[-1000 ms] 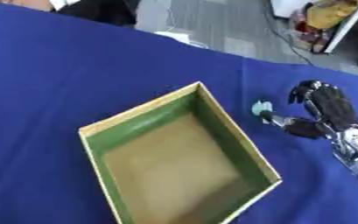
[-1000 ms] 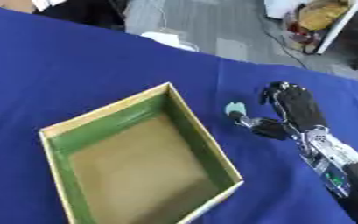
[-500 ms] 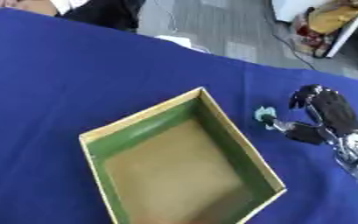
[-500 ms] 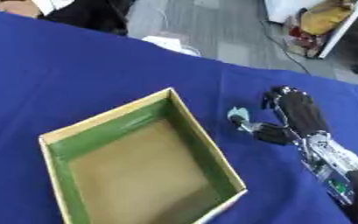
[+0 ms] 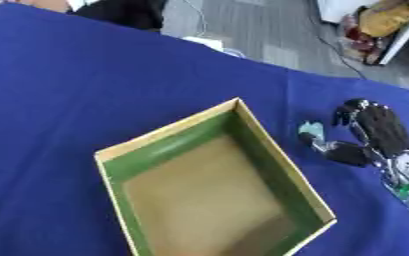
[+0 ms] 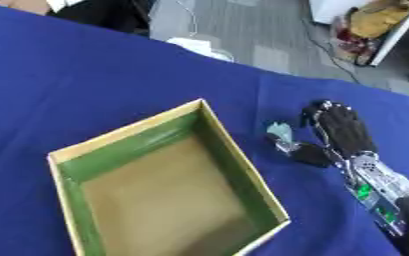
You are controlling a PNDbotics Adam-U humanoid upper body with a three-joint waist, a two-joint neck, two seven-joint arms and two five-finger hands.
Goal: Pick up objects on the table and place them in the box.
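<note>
A blue cloth covers the surface [image 5: 85,90], which runs askew from the lower left up to the far edge, where grey floor shows beyond it. On the cloth, near the middle, sits an open box [image 5: 282,165] with pale yellow rims, green inner walls and a brown bottom; it stands turned so that one corner points away from the robot, and nothing can be made out inside it. To the right of the box, the right hand [image 6: 340,131] comes in from the lower right on a black and silver arm, its dark back facing up and its fingers [image 5: 349,109] bent down toward the cloth, the thumb reaching toward the box. Just beside the thumb's tip, between the hand and the box's right wall, lies a small pale teal object [image 5: 311,130]; whether the thumb touches it or pinches it cannot be told
</note>
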